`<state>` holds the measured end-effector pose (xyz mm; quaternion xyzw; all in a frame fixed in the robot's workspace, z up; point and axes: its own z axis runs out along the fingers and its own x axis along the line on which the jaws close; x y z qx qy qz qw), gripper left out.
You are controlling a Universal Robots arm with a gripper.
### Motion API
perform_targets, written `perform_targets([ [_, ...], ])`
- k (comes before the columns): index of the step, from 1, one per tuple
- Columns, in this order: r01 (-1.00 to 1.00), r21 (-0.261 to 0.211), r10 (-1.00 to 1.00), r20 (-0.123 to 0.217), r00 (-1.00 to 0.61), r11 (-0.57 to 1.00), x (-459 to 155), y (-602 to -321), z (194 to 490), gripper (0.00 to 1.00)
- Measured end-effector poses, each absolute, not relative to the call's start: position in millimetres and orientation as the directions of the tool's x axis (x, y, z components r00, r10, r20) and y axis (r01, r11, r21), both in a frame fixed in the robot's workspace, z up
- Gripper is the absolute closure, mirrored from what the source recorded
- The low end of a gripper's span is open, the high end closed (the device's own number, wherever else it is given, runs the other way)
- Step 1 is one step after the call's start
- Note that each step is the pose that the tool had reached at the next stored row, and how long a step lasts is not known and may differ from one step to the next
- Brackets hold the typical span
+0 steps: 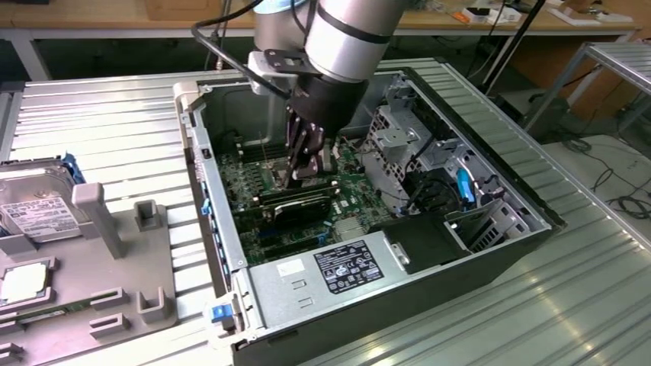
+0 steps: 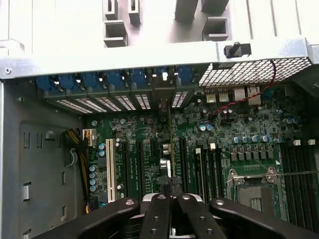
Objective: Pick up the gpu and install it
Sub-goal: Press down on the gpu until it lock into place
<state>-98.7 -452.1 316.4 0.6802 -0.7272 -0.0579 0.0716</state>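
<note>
Nearest the exterior camera stands the open computer case (image 1: 305, 305), lying on its side on the ribbed metal worktop (image 1: 569, 305), its power supply (image 1: 336, 267) at the near end. Just beyond that, down inside the case, the hand (image 1: 308, 171) is clenched on the top edge of the gpu (image 1: 295, 200), a thin dark card standing on edge over the green motherboard (image 1: 244, 175). The card lies directly below the fingertips, so the relation that matters is vertical: hand above, card beneath, slot under the card. Its long axis runs across the board, from the case wall on the exterior view's left toward the drive cage (image 1: 397, 145) on the exterior view's right. In the wrist view the closed hand (image 2: 170, 199) sits over the card's thin edge (image 2: 169, 149), which runs straight away toward the row of blue-clipped rear slot covers (image 2: 114, 82), lined up among the expansion slots beside the white slot (image 2: 109, 169). Whether the card is fully seated cannot be told. Farther off, near the worktop's edge at the exterior view's left, a grey fixture tray (image 1: 91, 252) holds a hard drive (image 1: 36, 210).
</note>
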Motion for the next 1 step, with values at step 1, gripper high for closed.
perform_targets([
  [1, -0.981, 0.181, -0.998, 0.025, -0.064, 0.068, -98.7, -452.1, 316.4, 0.89],
])
